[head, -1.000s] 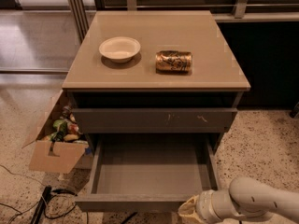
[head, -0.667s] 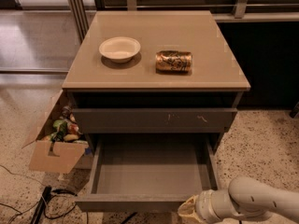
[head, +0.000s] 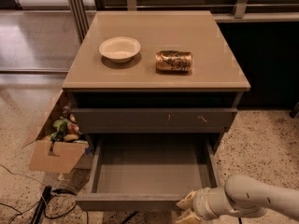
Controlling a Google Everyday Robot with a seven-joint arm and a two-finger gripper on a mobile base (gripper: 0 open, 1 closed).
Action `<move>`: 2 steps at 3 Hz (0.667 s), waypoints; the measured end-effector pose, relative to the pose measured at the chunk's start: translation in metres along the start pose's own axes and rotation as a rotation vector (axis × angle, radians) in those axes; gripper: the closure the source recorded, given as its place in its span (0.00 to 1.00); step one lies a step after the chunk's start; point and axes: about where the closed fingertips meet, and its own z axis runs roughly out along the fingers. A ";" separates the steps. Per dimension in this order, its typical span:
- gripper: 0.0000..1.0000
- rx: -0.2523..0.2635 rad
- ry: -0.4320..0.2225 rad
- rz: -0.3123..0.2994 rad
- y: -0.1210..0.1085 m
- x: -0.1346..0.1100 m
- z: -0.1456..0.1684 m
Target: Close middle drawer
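The middle drawer (head: 149, 174) is pulled far out of the grey-brown cabinet (head: 154, 80), and its smooth grey inside holds nothing. Its plain front (head: 126, 202) lies near the bottom edge of the view. My gripper (head: 186, 208) is at the bottom right, at the right end of that drawer front and close against it. The pale arm behind it runs off to the right. Above the open drawer is a shut drawer front with small pale scuff marks (head: 154, 119).
A white bowl (head: 120, 48) and a brown can lying on its side (head: 174, 60) rest on the cabinet top. An open cardboard box of items (head: 51, 155) stands on the floor to the left. Black cables (head: 42, 206) lie in front of it.
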 end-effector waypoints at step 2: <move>0.13 0.028 0.022 0.019 -0.034 0.005 0.014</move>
